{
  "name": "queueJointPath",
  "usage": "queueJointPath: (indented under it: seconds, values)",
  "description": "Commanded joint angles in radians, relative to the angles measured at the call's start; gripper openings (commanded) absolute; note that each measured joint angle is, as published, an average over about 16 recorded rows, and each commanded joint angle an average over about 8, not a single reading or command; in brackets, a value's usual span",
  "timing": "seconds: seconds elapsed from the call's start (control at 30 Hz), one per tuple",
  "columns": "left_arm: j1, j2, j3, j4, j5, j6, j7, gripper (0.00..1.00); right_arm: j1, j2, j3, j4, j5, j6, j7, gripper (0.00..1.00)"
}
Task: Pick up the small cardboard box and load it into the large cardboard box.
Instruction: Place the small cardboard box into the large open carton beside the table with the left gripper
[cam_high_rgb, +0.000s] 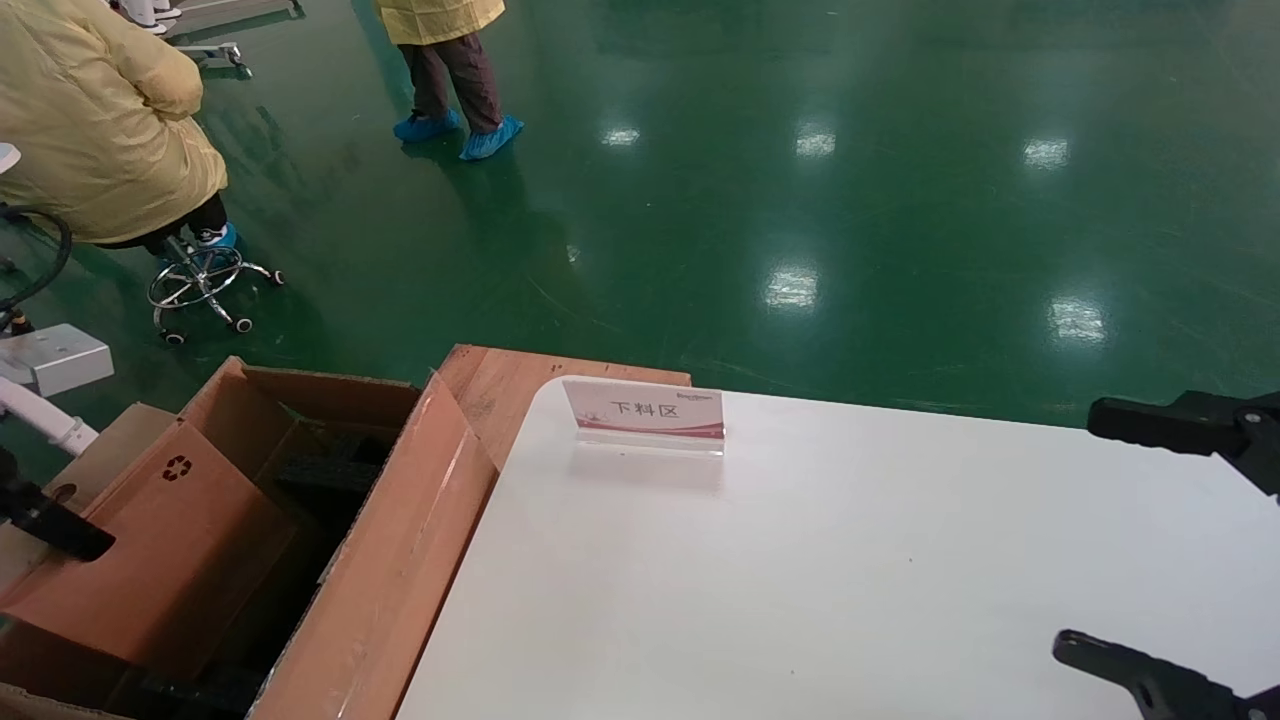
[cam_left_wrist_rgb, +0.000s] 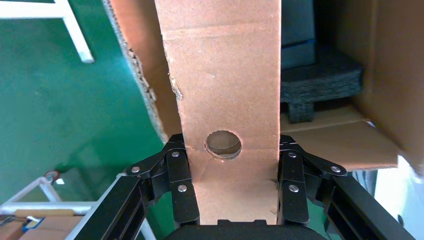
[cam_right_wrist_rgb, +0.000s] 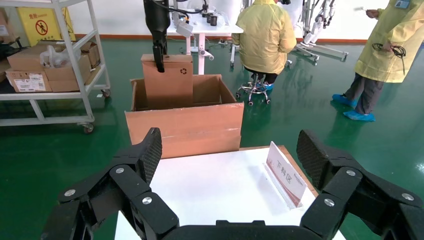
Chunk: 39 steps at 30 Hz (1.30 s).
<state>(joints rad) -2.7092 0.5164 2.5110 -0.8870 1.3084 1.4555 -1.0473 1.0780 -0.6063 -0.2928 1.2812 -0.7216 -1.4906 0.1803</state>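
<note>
The small cardboard box (cam_high_rgb: 170, 540), brown with a black recycling symbol, stands tilted inside the open top of the large cardboard box (cam_high_rgb: 390, 570), with black foam (cam_high_rgb: 325, 465) below it. My left gripper (cam_high_rgb: 50, 520) is shut on its end. In the left wrist view the fingers (cam_left_wrist_rgb: 182, 187) clamp both sides of the small box (cam_left_wrist_rgb: 225, 85) near its round hole, above the foam (cam_left_wrist_rgb: 320, 75). The right wrist view shows the small box (cam_right_wrist_rgb: 170, 82) half sunk in the large box (cam_right_wrist_rgb: 185, 125). My right gripper (cam_high_rgb: 1130, 545) is open and empty over the table's right side.
The white table (cam_high_rgb: 850, 560) holds a small acrylic sign (cam_high_rgb: 648, 412), also in the right wrist view (cam_right_wrist_rgb: 287, 172). A wooden board (cam_high_rgb: 500, 385) lies under the table's far left corner. Two people in yellow coats (cam_high_rgb: 90, 120) are on the green floor, one on a stool (cam_high_rgb: 200, 275). A shelf cart (cam_right_wrist_rgb: 55, 65) stands beyond.
</note>
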Motion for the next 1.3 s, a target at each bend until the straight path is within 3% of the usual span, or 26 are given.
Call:
queueJointPath:
  seconds: [0.03,0.6,1.3]
  values:
    - [0.025,0.006,0.002,0.020,0.000,-0.015,0.009,0.00,0.000,0.000,0.000,0.000,0.000,0.000,0.000,1.00]
    - [0.218,0.083,-0.017,0.209,-0.050,-0.121,0.045,0.00,0.000,0.000,-0.001,0.000,0.001,0.000,-0.001,1.00]
    - [0.451,0.169,-0.035,0.416,-0.126,-0.141,0.072,0.00,0.001,0.001,-0.002,0.000,0.002,0.001,-0.001,1.00]
